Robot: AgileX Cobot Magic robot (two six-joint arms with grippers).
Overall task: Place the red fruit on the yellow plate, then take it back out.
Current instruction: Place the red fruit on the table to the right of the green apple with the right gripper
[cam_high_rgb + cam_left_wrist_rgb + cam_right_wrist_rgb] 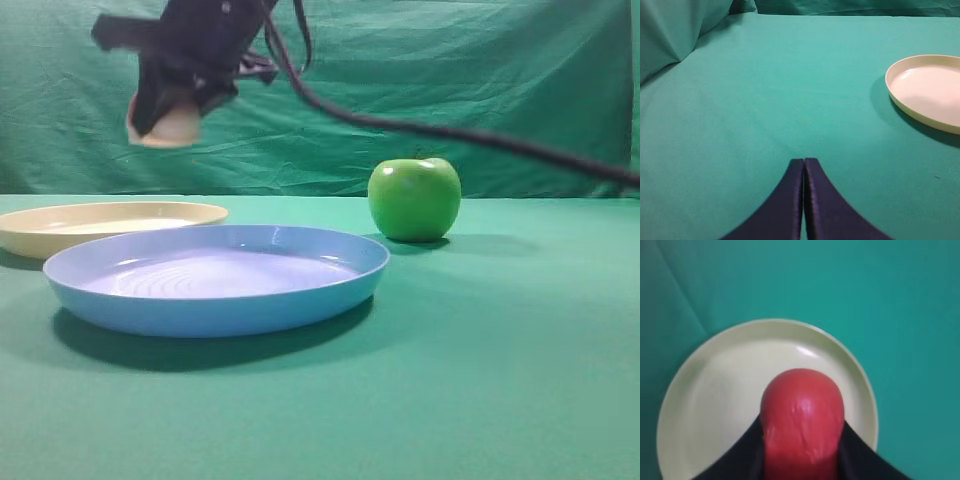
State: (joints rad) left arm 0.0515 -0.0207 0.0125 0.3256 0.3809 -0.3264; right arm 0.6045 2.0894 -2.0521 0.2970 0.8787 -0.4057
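The red fruit (802, 400) is clamped between the dark jaws of my right gripper (802, 432), which is shut on it. In the right wrist view it hangs over the yellow plate (715, 390), apart from it. In the high view that gripper (175, 105) is raised at the upper left, well above the yellow plate (110, 225), and only the fruit's pale underside (168, 130) shows below the jaws. My left gripper (804, 161) is shut on nothing, low over bare green cloth, with the yellow plate (930, 90) to its right.
A larger light-blue plate (215, 300) lies in front of the yellow one. A shiny green apple (414, 198) stands behind it to the right. A black cable (450, 132) runs from the right arm across the upper right. Green cloth covers table and backdrop.
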